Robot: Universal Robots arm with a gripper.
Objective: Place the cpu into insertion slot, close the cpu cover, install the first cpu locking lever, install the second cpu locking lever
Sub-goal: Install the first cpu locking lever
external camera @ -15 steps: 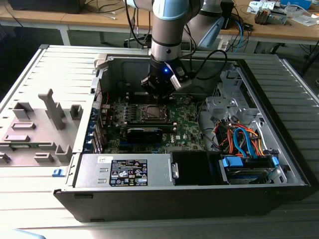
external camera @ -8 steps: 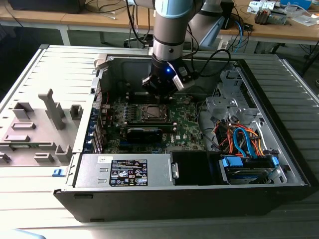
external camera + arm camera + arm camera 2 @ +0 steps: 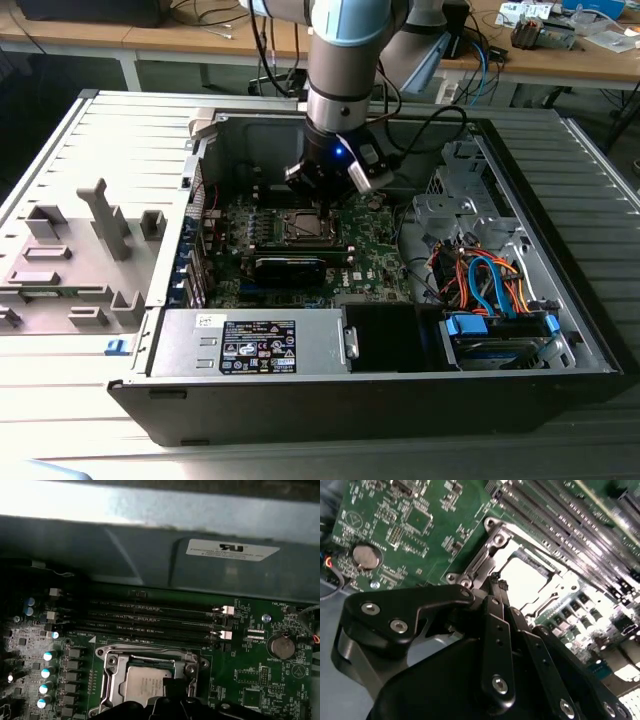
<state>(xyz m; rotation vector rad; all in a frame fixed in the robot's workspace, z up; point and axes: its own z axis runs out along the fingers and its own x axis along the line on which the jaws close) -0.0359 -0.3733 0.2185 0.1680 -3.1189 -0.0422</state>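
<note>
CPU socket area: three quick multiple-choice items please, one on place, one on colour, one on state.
1. Where is the cpu?
A. On the grey tray outside the case
B. In the insertion slot
C. On the power supply

2. What colour is the circuit board?
A. Red
B. White
C. Green

3. How does the cpu cover stand?
A. Lying flat, framing the chip
B. Upright on its hinge
C. Taken off

Answers:
B: the cpu sits in the insertion slot.
C: the circuit board is green.
A: the cpu cover lies flat around the chip's silver top.
</note>
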